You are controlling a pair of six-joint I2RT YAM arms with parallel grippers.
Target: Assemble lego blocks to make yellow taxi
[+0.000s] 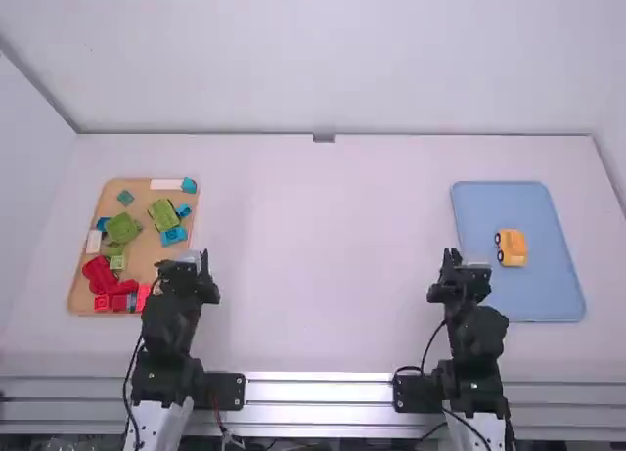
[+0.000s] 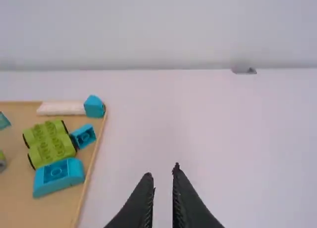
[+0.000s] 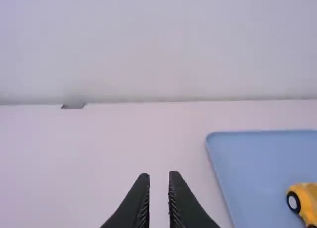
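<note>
My left gripper is held beside the right edge of the wooden tray, its fingers parted and empty; the left wrist view shows this gripper too. My right gripper stands left of the blue tray. In the right wrist view, a gap separates the fingers of this gripper, with nothing between them. A yellow-orange block vehicle with black wheels lies in the blue tray, apart from the gripper. That vehicle is partly cut off at the right wrist view's edge.
The wooden tray at left holds green blocks, a red piece, blue blocks and white ones. A small grey fitting sits at the back edge. Walls stand behind the table and at its sides.
</note>
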